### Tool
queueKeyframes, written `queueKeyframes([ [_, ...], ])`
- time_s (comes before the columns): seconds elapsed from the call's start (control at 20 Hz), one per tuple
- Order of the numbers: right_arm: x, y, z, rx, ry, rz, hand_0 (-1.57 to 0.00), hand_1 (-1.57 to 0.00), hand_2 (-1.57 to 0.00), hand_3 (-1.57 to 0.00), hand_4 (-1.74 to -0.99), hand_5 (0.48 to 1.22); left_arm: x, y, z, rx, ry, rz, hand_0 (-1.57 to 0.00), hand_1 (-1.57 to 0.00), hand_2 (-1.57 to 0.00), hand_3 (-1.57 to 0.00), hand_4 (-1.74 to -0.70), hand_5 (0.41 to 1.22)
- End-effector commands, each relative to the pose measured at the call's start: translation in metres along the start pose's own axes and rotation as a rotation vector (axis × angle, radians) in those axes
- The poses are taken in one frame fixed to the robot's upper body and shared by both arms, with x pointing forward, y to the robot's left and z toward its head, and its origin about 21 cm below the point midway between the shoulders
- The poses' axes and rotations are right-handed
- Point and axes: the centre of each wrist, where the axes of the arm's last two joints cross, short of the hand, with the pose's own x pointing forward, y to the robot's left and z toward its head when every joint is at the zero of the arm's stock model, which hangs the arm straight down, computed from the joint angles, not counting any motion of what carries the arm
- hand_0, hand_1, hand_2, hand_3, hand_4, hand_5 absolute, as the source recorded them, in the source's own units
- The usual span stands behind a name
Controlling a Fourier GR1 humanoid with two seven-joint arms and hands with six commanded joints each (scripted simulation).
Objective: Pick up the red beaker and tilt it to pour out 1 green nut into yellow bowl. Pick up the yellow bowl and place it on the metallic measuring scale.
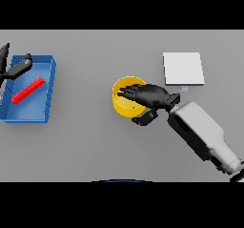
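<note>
Step in hand: you are on the second half of the job, by my reading; a small green nut (134,108) already lies inside the yellow bowl (122,105), so the pour looks done and the bowl pickup is under way.
Right hand (150,96): it lies over the bowl's right rim, fingers stretched flat across the opening, thumb low outside the near wall; nothing is clamped yet.
Left hand (16,68): idle at the far left, fingers straight, above the blue tray (47,96).
Red beaker (27,90): lies on its side in the tray, long axis running from near-left to far-right; which end is the mouth you cannot tell.
Bowl position: upright on the table, mouth up, left of the metallic measuring scale (183,68) and well apart from it.
Next move: close fingers and thumb on the rim, lift level, carry right and away onto the scale.
</note>
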Motion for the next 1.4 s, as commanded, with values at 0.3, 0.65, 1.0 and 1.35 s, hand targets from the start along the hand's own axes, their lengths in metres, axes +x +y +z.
queueKeyframes([
  [0.3, 0.007, 0.001, -0.012, 0.077, 0.013, 0.04, 0.0, 0.0, 0.0, -0.01, -1.308, 0.729, 0.001, -0.001, -0.002, -0.005, -0.003, -0.003, 0.0, 0.0, 0.0, 0.0, -0.79, 0.729],
  [0.65, 0.006, -0.002, -0.012, 0.129, 0.005, 0.068, -0.89, -0.85, -0.81, -0.59, -1.534, 1.057, -0.001, 0.005, 0.002, 0.008, -0.002, 0.001, 0.0, 0.0, 0.0, 0.0, -0.8, 0.726],
  [1.0, 0.006, -0.007, -0.007, 0.174, 0.013, 0.044, -1.43, -1.42, -1.35, -1.16, -1.694, 1.187, -0.001, 0.003, 0.004, 0.005, -0.015, 0.007, 0.0, 0.0, 0.0, 0.0, -0.8, 0.726],
  [1.35, 0.006, -0.03, 0.011, 0.116, 0.013, 0.049, -1.54, -1.54, -1.47, -1.27, -1.731, 1.214, -0.001, 0.001, 0.007, 0.005, -0.012, 0.003, 0.0, 0.0, 0.0, 0.0, -0.8, 0.723],
])
